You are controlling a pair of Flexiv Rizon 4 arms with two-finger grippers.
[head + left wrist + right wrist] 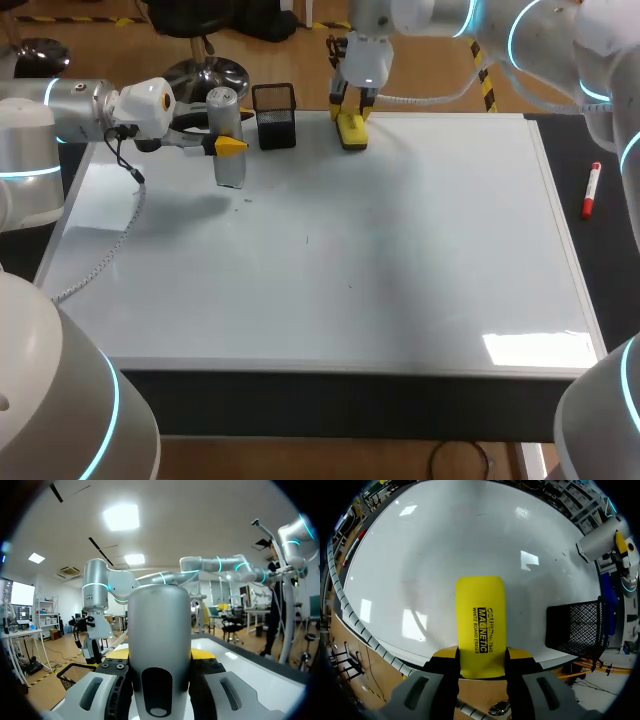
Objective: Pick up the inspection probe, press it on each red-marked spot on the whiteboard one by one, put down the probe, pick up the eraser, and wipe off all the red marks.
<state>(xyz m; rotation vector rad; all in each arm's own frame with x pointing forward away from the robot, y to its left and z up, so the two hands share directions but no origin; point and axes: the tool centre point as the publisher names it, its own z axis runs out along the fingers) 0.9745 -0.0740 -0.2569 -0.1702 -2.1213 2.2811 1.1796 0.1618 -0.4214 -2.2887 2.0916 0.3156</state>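
The left claw (230,147) clamps the silver probe (224,108); the right claw (481,662) clamps the yellow eraser (481,622).

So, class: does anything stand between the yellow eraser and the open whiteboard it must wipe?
Nothing visible does. The eraser, held in the right end effector, is at the far edge of the whiteboard. The black mesh holder stands beside it, off that path.

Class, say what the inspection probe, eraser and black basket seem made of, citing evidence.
The inspection probe: likely metal or metallic-painted plastic, smooth silver-grey satin sheen. The eraser: probably plastic, smooth uniform yellow shell. The black basket: wire mesh, see-through grid, probably coated metal.
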